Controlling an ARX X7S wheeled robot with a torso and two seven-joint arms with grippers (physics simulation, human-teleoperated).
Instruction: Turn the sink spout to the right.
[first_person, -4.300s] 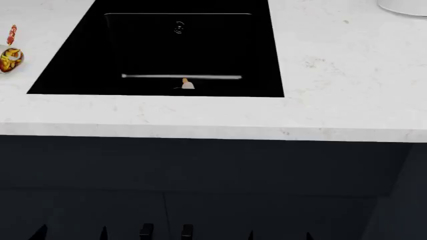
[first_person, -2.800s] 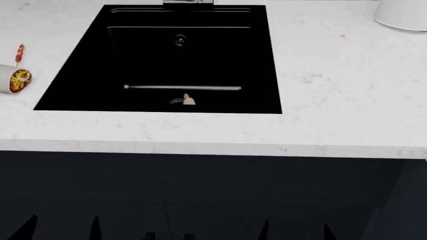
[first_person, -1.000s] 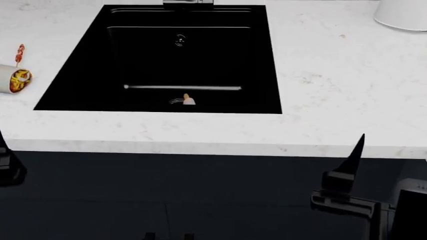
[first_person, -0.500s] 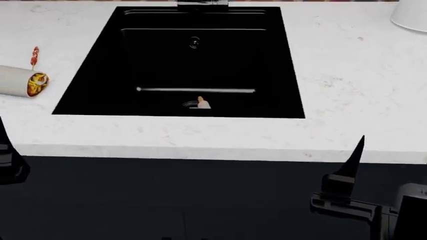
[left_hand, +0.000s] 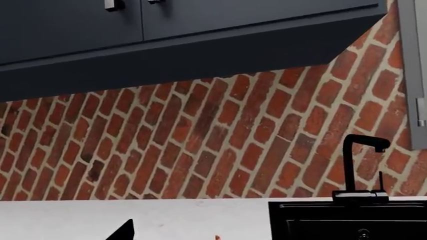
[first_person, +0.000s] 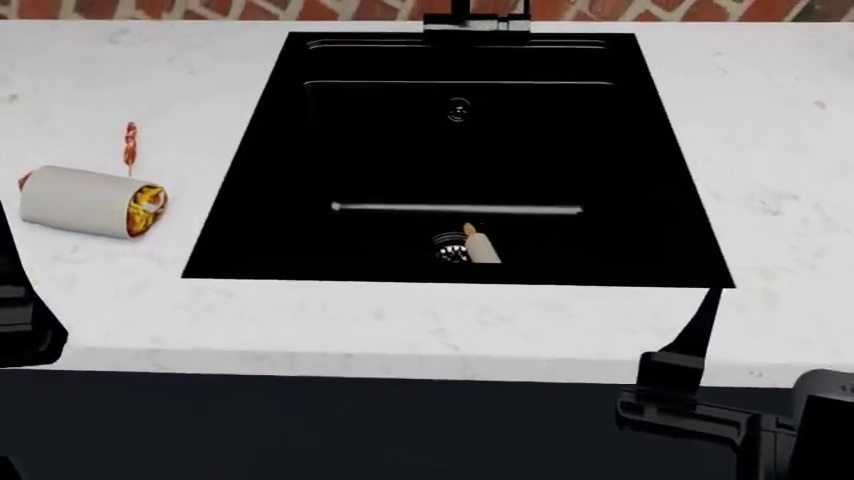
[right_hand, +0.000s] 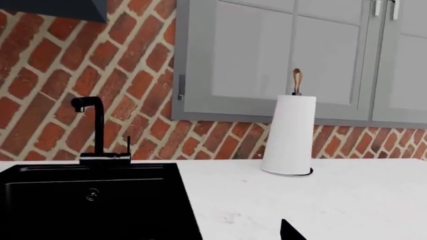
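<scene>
1. Sink (first_person: 254, 200): glossy black, smooth, with a thin bright reflected streak across the basin floor; its drain (first_person: 451, 248) looks like metal.
2. Spout (right_hand: 97, 125): matt black tube, smooth, no shine; its base plate (right_hand: 105, 159) has a paler, slightly glossy top edge.
3. Desk (first_person: 787, 150): white stone look, marble-like with faint grey flecks, smooth, soft sheen.
4. Wall (left_hand: 200, 140): red-brown brick, rough and matt, pale mortar joints.
5. Cabinets (right_hand: 267, 55): grey painted panels, smooth, satin; the dark ones (left_hand: 167, 30) matt navy.
6. Paper roll (right_hand: 290, 135): white matt paper on a holder with a wooden knob (right_hand: 296, 80).
7. Wrap (first_person: 87, 200): pale, matt, floury-looking.
8. Right claw (first_person: 687, 375): black, matt, plastic-like.
</scene>
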